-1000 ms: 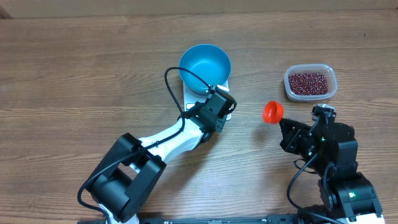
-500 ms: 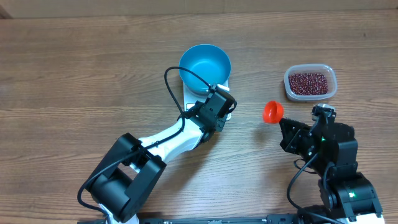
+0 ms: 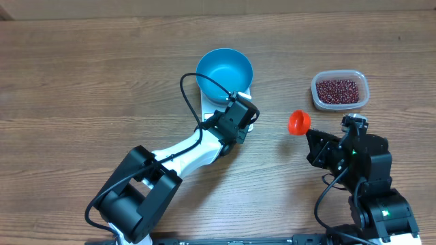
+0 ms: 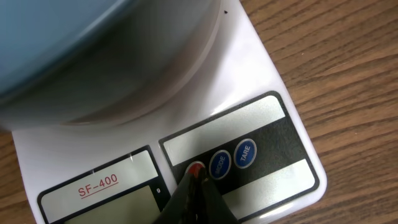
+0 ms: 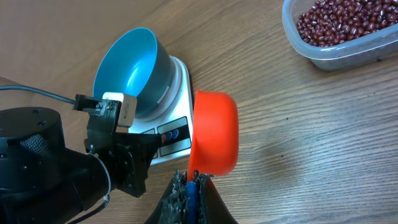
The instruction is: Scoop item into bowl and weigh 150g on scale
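**Setting:** robot lab / test bench.
**Evidence:** bare brown wood-grain tabletop [image 3: 82, 68]; 2 black-and-white robot arms, left [image 3: 184, 153] & right [image 3: 364, 170], based at near edge; loose black cable [image 3: 182, 83] looping off left arm; green status LED [image 3: 354, 151] lit on right arm; plain beige wall strip [image 3: 204, 5] behind.

One bowl [image 3: 225, 71], one scale [image 4: 267, 93], one scoop [image 3: 298, 122], one tub [image 3: 340, 107] of countless beans [image 3: 338, 89], and two arms [image 3: 184, 153] [image 3: 361, 163].

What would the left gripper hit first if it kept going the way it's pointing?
Probably the red button on the scale: the shut left gripper points right at it, maybe already touching.
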`<state>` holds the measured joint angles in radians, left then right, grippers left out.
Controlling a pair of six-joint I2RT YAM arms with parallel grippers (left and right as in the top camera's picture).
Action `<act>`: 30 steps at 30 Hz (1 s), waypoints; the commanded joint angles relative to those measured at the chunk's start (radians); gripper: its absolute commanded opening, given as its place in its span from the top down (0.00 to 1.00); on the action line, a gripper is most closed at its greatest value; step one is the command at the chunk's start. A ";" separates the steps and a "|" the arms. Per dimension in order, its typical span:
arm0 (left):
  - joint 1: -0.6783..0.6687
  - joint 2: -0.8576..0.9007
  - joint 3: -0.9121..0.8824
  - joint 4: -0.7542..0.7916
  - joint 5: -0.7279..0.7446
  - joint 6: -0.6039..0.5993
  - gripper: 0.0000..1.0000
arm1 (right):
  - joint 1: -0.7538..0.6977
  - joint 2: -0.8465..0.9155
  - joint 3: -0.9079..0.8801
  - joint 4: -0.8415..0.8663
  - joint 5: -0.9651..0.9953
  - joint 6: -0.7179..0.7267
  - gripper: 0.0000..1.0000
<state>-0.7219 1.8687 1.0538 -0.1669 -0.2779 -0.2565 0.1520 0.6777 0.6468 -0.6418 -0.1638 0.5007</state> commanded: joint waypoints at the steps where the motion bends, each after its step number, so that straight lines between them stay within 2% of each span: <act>1: 0.004 0.023 -0.003 0.004 -0.011 -0.013 0.95 | 0.003 -0.009 0.029 0.008 0.014 -0.005 0.96; 30: 0.004 0.040 -0.003 0.023 -0.011 -0.013 0.92 | 0.003 -0.009 0.029 0.008 0.014 -0.005 0.96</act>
<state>-0.7219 1.8927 1.0538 -0.1486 -0.2783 -0.2565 0.1520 0.6777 0.6468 -0.6415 -0.1642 0.5003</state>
